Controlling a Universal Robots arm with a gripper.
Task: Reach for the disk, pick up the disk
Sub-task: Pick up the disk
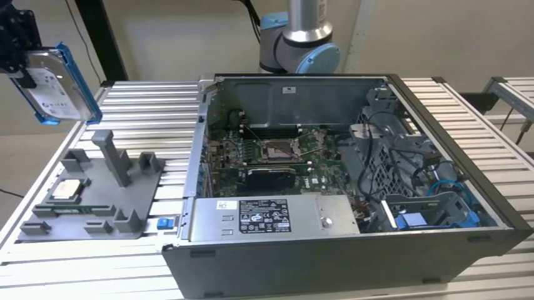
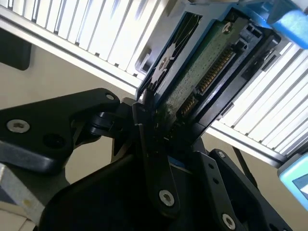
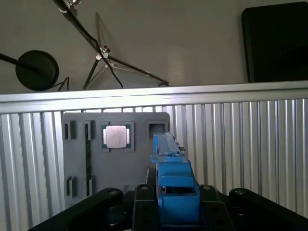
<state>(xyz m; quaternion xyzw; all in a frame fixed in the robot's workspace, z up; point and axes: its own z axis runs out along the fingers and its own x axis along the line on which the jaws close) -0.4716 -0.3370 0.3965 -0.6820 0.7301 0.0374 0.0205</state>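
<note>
Pincer (image 1: 24, 67) closed on the disk (image 1: 59, 84), which hangs clear of the bench (image 1: 142, 103) at the exterior view's upper left. The jaws clamp the two broad faces at one end of the disk (image 2: 202, 72), as the second wrist view shows, with the circuit-board side and connector row exposed. The disk's long axis runs straight out from the pincer (image 3: 175, 204) and points down toward the bench, a little tilted from upright. In the first wrist view the disk (image 3: 173, 178) appears edge-on, its blue bracket outermost.

Below it, well apart, lies the grey fixture tray (image 1: 125, 200) with its upright posts and empty slots. A small square chip (image 1: 67, 189) sits in one recess of the tray. The disk's free end lines up near the tray's edge slot (image 3: 156, 129). A small blue piece (image 1: 164, 222) rests on the slatted bench between the tray and the open computer case (image 1: 334, 256).

Judgement: the pick-up appears complete. Beyond stand the arm's base (image 1: 301, 44), a pale wall, and floor with a tripod (image 3: 103, 60).
</note>
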